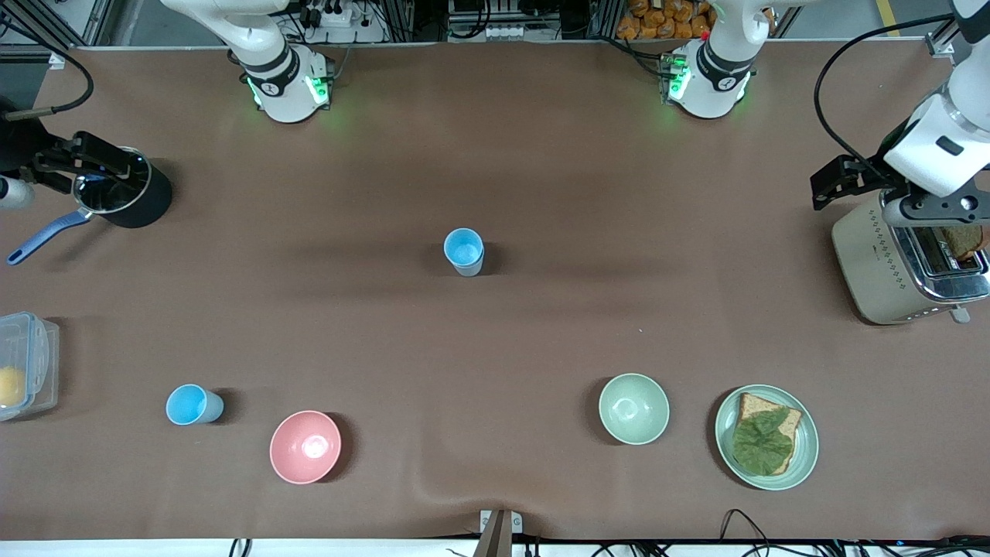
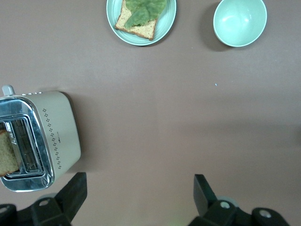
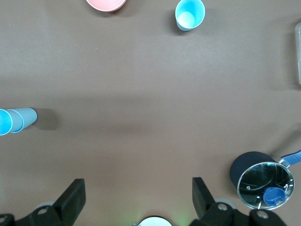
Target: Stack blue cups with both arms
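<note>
A blue cup stands upright at the table's middle. In the right wrist view it shows two rims, one cup nested in another. A single blue cup stands near the front camera toward the right arm's end, beside the pink bowl; it also shows in the right wrist view. My right gripper hangs open and empty over the black pot, far from both cups; its fingers stand wide apart. My left gripper hangs open and empty beside the toaster; its fingers stand wide apart.
A green bowl and a green plate with bread and a leaf sit near the front camera toward the left arm's end. The toaster holds a bread slice. A clear box sits at the right arm's end. The pot has a blue handle.
</note>
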Controlling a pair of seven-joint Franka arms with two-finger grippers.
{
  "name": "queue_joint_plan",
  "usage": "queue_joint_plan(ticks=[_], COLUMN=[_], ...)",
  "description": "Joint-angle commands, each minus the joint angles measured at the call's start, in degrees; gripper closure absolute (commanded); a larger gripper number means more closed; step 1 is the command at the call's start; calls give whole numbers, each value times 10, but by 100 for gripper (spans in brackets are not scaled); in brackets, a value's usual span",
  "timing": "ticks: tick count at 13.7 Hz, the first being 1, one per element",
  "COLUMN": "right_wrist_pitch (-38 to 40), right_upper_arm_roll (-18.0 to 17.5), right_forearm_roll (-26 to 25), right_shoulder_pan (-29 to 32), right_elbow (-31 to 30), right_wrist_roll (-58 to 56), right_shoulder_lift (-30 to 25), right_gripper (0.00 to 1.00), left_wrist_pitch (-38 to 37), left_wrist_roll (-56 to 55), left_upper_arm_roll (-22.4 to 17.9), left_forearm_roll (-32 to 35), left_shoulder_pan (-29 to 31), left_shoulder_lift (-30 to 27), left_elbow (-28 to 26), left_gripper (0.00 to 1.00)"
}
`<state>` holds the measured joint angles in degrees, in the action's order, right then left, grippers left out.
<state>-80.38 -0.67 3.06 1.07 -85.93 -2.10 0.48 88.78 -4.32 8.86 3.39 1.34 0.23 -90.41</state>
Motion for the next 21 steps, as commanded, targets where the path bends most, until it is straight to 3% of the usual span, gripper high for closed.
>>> queue_joint_plan(ticks=[1, 6, 10, 13, 21], right_wrist_pitch=[-7, -8, 0, -1, 3], right_upper_arm_roll=[-3, -1, 1, 1, 0], right_forearm_roll=[-10, -10, -10, -9, -2], right_shoulder_pan=[0, 4, 4, 11, 11], right_elbow=[-18, -20, -19, -16, -19], right_wrist_roll=[10, 10, 11, 11, 11], right_shoulder_lift=[-15, -4, -13, -13, -11], right_gripper=[0, 0, 0, 0, 0], left_wrist_pitch=[-3, 41, 41, 41, 33], left_wrist_roll=[18, 19, 18, 17, 15], left_upper_arm_roll=[2, 0, 3, 2, 4], left_forearm_roll=[3, -2, -7, -52, -44], left_shoulder_pan=[2, 2, 0, 1, -2], left_shoulder_lift=[-11, -6, -2, -1, -3], left_elbow=[-3, -1, 1, 1, 8], left_gripper=[0, 0, 0, 0, 0])
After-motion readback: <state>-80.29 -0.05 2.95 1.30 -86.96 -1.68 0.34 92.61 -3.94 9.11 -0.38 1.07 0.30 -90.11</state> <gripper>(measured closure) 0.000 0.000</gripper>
